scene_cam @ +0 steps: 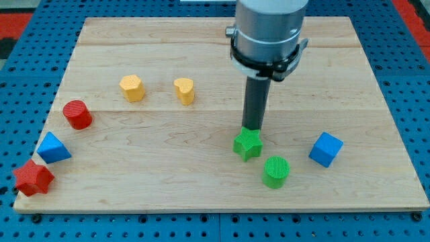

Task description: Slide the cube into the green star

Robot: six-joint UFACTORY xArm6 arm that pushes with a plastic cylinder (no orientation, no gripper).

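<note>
While my tip (252, 128) touched the green star's (248, 144) top edge right of centre, the blue cube (326, 149) sat well apart at right; my tool showed above the star

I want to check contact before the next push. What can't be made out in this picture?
- My tip: its very end is hidden behind the green star, so contact is unclear.
- Arm above the grey collar: cut off by the view's top.
- Blue cube: far faces unseen.
</note>
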